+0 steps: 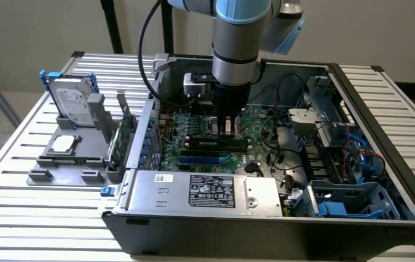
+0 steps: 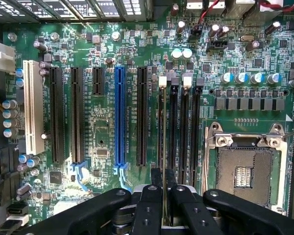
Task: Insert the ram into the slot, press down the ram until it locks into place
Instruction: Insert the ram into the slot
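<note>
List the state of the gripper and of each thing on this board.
gripper, shut on the ram.
ram, edge-on in the gripper, lined up along the slot; how deep it sits cannot be told.
slot, under the ram, white end latch in sight.
other three memory slots, empty.
blue socket, empty.
CPU socket, empty, contacts bare.
computer case, side open.
</note>
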You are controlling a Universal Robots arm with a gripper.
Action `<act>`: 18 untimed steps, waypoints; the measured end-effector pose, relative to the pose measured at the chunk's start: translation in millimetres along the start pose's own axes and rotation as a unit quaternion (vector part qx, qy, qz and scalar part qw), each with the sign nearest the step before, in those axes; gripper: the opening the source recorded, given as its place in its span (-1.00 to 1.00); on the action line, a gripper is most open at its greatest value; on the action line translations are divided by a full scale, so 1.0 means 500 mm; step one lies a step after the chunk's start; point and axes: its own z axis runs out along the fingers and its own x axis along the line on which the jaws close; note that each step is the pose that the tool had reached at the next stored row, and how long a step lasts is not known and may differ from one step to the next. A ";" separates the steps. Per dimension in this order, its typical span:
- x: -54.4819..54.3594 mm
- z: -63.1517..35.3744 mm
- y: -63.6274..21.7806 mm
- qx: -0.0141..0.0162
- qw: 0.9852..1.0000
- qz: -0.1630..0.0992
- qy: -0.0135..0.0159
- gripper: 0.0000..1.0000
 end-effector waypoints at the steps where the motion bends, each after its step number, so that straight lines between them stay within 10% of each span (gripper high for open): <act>1: 0.000 0.000 0.000 0.000 1.000 0.000 0.000 -0.70; 10: 0.003 -0.052 0.002 0.000 1.000 0.000 -0.003 -0.57; 18: 0.003 -0.054 0.003 0.000 1.000 0.000 -0.003 -0.79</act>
